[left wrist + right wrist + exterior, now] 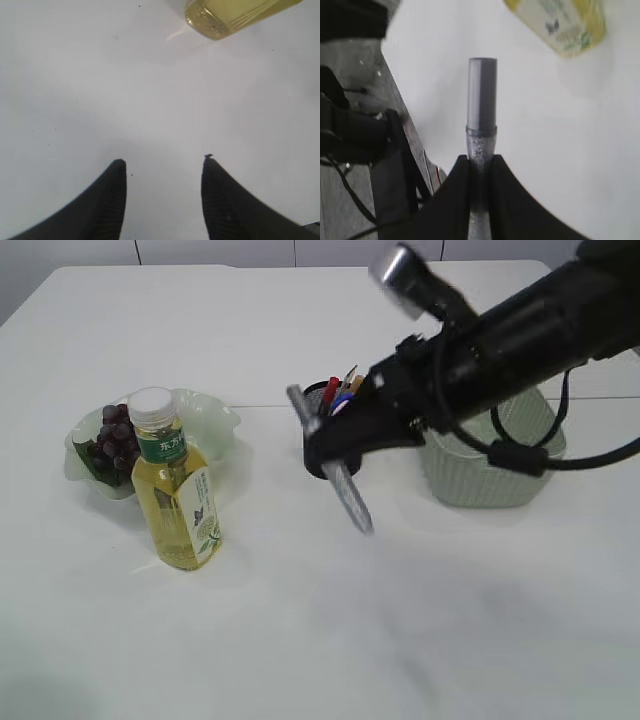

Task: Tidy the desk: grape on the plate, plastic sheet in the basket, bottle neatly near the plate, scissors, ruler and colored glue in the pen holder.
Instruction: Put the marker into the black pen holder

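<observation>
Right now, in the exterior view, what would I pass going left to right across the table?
plate with grape → bottle → glue stick in the right gripper → basket

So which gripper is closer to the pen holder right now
Right. The right gripper, clamping a glitter glue tube, hangs right beside the pen holder; the left gripper hovers over bare table near the bottle.

Clear glossy plastic bottle (178,495); glittery silver glue tube (481,120); matt white table (300,640)
</observation>
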Motion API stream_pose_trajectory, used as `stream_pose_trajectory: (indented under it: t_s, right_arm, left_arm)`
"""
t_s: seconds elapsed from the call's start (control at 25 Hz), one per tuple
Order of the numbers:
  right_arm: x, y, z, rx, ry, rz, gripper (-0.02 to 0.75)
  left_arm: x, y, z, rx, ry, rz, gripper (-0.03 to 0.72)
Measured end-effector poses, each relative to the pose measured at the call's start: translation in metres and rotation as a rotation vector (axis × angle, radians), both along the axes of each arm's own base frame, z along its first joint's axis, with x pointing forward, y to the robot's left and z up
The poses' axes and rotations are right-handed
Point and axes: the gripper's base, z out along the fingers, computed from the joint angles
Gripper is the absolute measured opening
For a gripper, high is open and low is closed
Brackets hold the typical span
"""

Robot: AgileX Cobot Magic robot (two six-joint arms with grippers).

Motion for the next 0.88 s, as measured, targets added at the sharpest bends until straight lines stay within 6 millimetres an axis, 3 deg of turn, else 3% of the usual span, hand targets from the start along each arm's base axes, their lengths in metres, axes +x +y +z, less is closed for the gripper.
stream_pose_trajectory:
  t_s: [0.24,0.44,0.64,0.88]
  right_arm:
    - [0.036,-0.035,0.026,0.274,-0.274,-0.211,0.055]
    - [0.058,-0.044,0.036,0.299,-0.532,-0.362,0.055]
    - [0.089,-0.041,0.031,0.284,-0.626,-0.362,0.053]
    - [0.131,-0.036,0.011,0.278,-0.671,-0.354,0.053]
  left_arm:
    - [-0.002,0.000,-0.001,-0.002,0.019,-0.007,0.361]
    - [-0.002,0.000,-0.001,-0.004,0.021,-0.007,0.361]
    - [-0.002,-0.001,-0.001,-0.004,0.022,-0.007,0.361]
    - [-0.002,-0.001,-0.001,-0.004,0.023,-0.007,0.361]
